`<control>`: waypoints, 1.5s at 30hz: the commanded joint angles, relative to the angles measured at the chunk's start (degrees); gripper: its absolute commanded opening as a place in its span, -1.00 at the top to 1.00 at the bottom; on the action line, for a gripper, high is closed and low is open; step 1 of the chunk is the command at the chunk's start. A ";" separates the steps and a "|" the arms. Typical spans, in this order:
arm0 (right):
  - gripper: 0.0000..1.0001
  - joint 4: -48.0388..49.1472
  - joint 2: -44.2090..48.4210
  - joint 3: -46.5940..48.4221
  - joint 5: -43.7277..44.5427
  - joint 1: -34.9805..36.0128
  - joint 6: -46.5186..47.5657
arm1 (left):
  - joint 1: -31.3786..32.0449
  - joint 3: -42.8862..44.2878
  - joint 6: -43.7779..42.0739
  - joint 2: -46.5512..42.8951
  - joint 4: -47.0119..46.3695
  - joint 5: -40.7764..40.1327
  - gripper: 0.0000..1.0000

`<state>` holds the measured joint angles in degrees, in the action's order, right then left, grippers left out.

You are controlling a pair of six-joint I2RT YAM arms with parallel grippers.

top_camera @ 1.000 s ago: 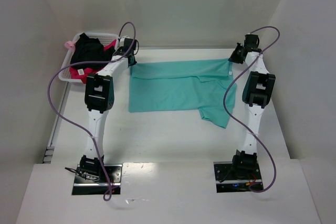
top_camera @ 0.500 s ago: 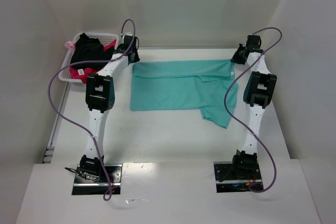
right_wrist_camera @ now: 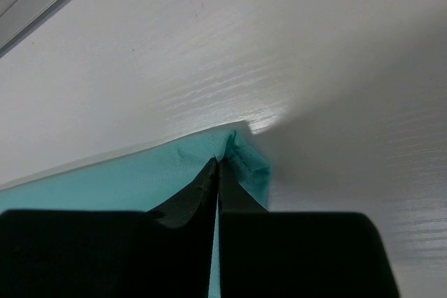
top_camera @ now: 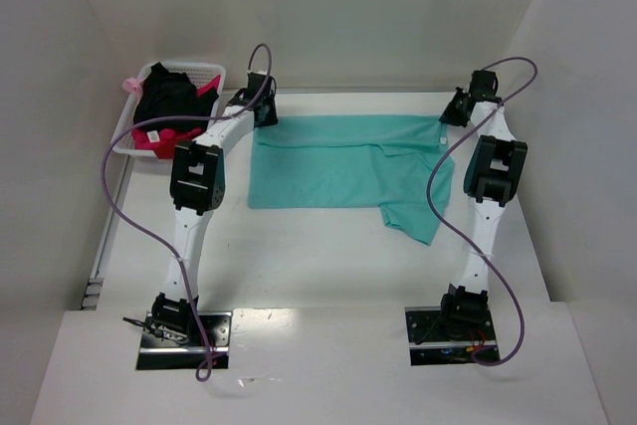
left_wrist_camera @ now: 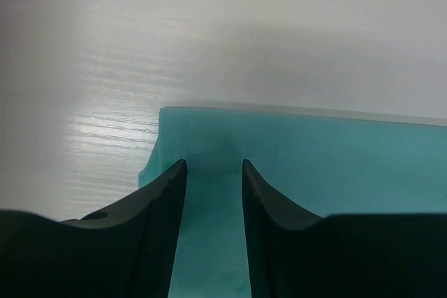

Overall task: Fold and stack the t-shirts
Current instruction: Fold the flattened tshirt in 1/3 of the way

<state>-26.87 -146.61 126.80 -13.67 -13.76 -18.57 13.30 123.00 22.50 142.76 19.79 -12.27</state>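
A teal-green t-shirt [top_camera: 338, 161] lies spread flat across the middle of the table, one sleeve pointing toward the near right. My left gripper [top_camera: 265, 112] is at its far left corner. In the left wrist view that gripper [left_wrist_camera: 213, 164] is open, and the teal cloth [left_wrist_camera: 335, 165] lies flat below and between the fingers. My right gripper [top_camera: 455, 112] is at the far right corner. Seen from the right wrist, it [right_wrist_camera: 218, 161] is shut on a bunched fold of the teal cloth [right_wrist_camera: 126, 179]. A black t-shirt [top_camera: 169, 97] and a pink-red one [top_camera: 171, 138] lie in the basket.
The white lattice basket [top_camera: 121, 136] stands at the back left, just left of my left arm. White walls close in the table at the back and on both sides. Purple cables loop from both arms.
My left gripper has moved slightly right, still at the shirt's far left corner. The right gripper has edged right with the cloth in it, drawing the far edge straighter.
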 commanded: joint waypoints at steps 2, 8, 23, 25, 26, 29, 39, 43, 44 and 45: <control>0.94 0.68 5.01 -1.55 0.49 -0.48 0.55 | -0.47 -0.30 0.17 0.42 0.25 -4.43 0.05; 0.94 0.68 5.54 -2.09 0.49 -1.01 0.55 | -0.47 1.62 0.17 1.72 1.90 -8.72 -0.21; 0.85 1.21 6.59 -1.92 -0.65 -1.53 0.55 | -0.47 3.21 -1.06 -1.16 1.48 -8.56 -0.47; 0.62 1.21 6.60 -1.91 -1.18 -1.53 0.55 | -0.47 3.82 -1.06 -1.69 1.48 -7.85 -0.61; 0.50 1.21 6.60 -1.39 -1.18 -1.53 0.55 | 0.05 3.83 -1.06 -2.30 1.48 -7.85 -0.65; -0.13 0.69 8.70 -1.38 -1.71 -1.53 0.55 | 0.06 3.83 -1.58 -3.62 1.48 -5.84 -0.80; -0.70 0.68 22.93 -11.91 -0.93 -1.53 2.39 | 1.73 -4.59 -2.64 -13.19 1.31 -0.84 -0.96; -0.76 5.24 32.50 -25.44 -0.92 -1.01 2.92 | 1.73 -15.22 -3.17 -21.79 -1.76 4.16 -0.98; -0.76 5.77 35.57 -30.16 -1.44 -1.01 3.62 | 1.73 -17.51 -3.17 -23.21 -2.64 6.27 -0.98; -0.76 6.48 36.99 -32.56 -1.45 -1.01 3.63 | 1.73 -19.79 -3.17 -24.53 -3.61 8.73 -0.98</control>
<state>-23.29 -115.11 100.60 -15.07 -14.83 -16.62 15.14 107.94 20.82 122.96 19.75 -10.50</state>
